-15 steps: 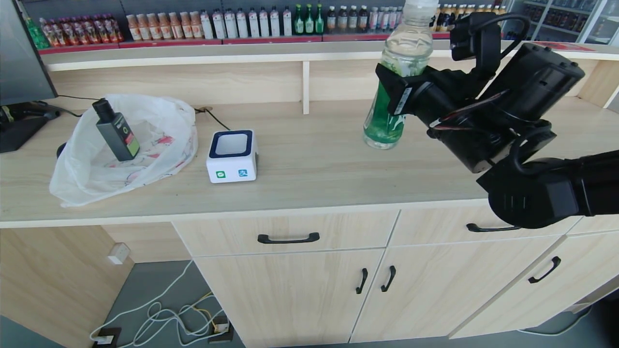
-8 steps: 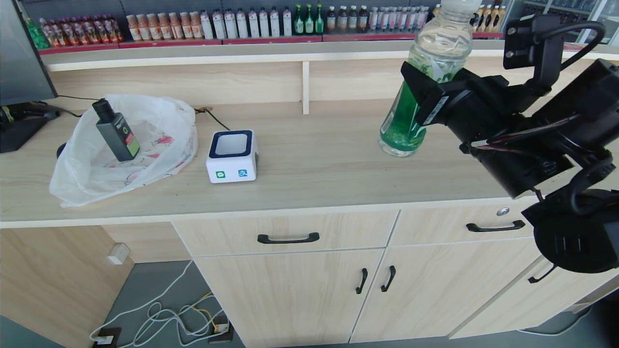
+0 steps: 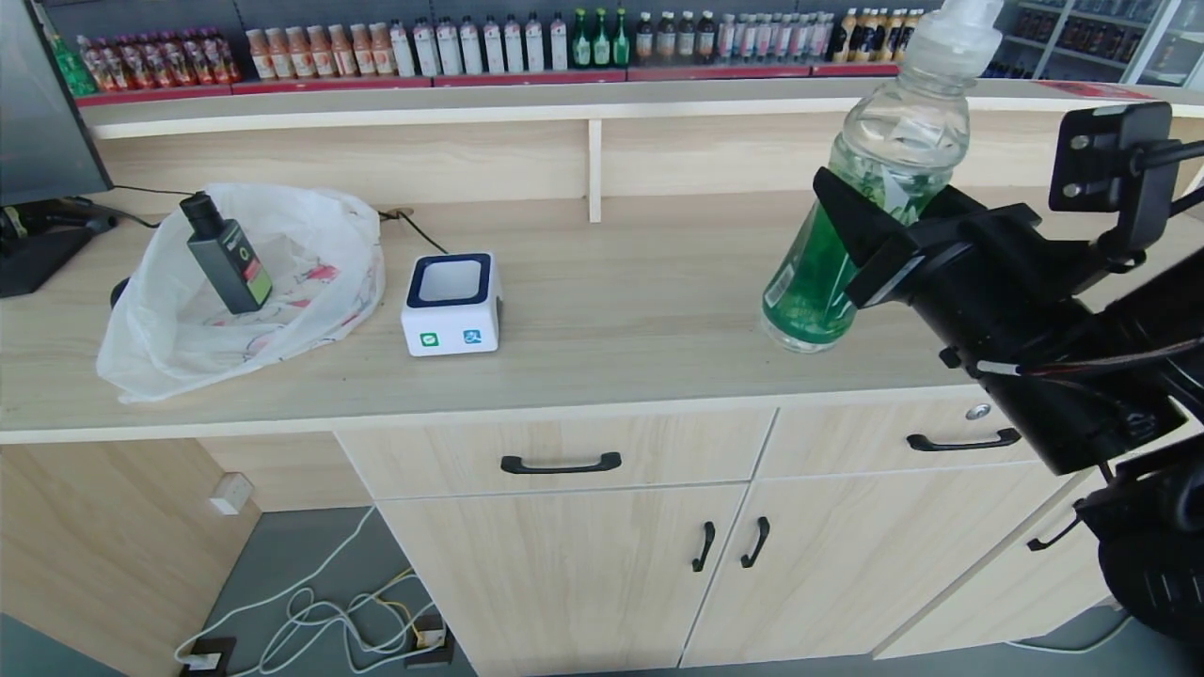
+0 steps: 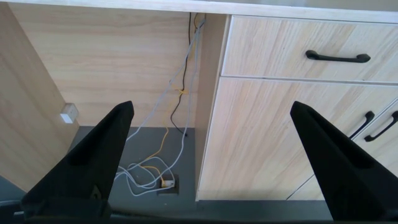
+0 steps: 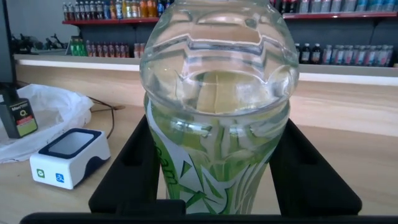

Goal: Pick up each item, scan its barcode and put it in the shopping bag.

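My right gripper [image 3: 870,249] is shut on a clear bottle with a green label [image 3: 847,235], tilted and lifted above the counter's right front part. In the right wrist view the bottle [image 5: 217,106] stands between the black fingers [image 5: 134,162]. The white barcode scanner box [image 3: 450,303] sits mid-counter; it also shows as the scanner [image 5: 68,157]. The white shopping bag [image 3: 235,291] lies open at the left with a dark bottle [image 3: 226,252] in it. My left gripper [image 4: 208,168] hangs open below the counter, facing the cabinet front.
The wooden counter [image 3: 611,310] has a raised back ledge with a divider [image 3: 594,169]. A monitor [image 3: 42,103] stands at the far left. Shelves of drinks [image 3: 470,42] line the back. Drawers and doors [image 3: 564,465] lie below, cables on the floor [image 3: 310,621].
My right arm has carried the bottle to the right and toward the counter's front edge, tilting it more. Bag, scanner and dark bottle have stayed put.
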